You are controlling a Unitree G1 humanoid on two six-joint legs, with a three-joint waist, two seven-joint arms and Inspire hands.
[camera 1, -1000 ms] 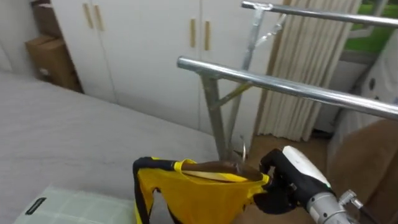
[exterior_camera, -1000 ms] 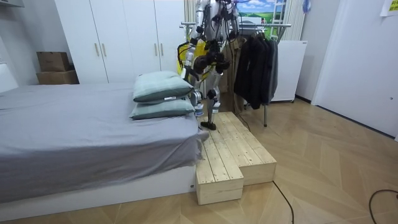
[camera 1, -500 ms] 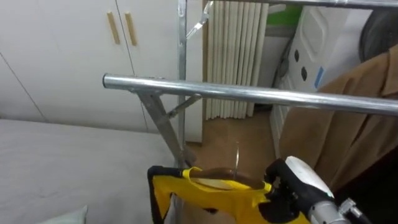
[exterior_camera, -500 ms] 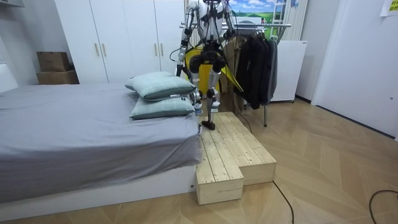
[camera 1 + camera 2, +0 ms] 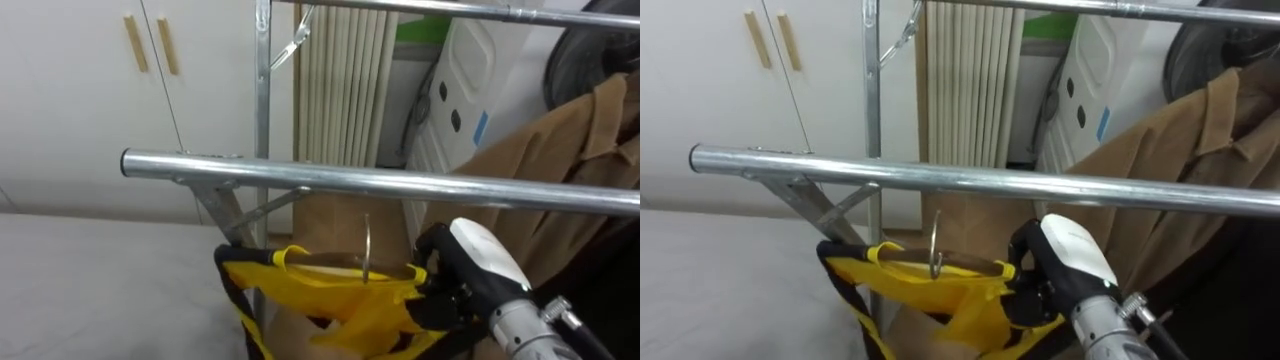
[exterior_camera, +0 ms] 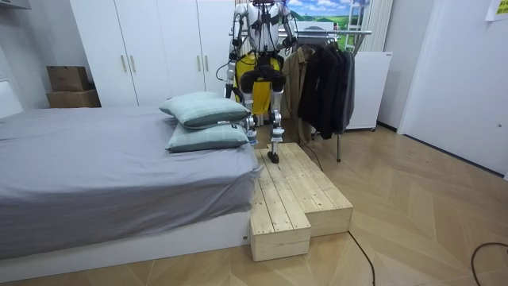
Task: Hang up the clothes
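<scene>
A yellow garment with black trim (image 5: 330, 300) hangs on a wooden hanger (image 5: 335, 266) whose metal hook (image 5: 367, 245) points up just below the near metal rail (image 5: 400, 185). My right hand (image 5: 455, 285) is shut on the hanger's right end, low right in the eye views. In the right eye view the garment (image 5: 930, 295), the hook (image 5: 935, 245) and the right hand (image 5: 1055, 270) sit under the rail (image 5: 990, 182). In the room view I stand on a wooden platform (image 6: 290, 187) facing the clothes rack (image 6: 317, 36), with the yellow garment (image 6: 258, 65) in front of my chest.
A tan coat (image 5: 540, 160) and dark clothes (image 6: 325, 79) hang on the rack's right part. A second, higher rail (image 5: 450, 10) runs behind. White wardrobe doors (image 5: 100, 90) stand at the left, the grey bed (image 6: 103, 167) with pillows beside the platform.
I have turned from the bed to face the rack; the whole view swung right. The hanger with the yellow garment has risen closer under the near rail.
</scene>
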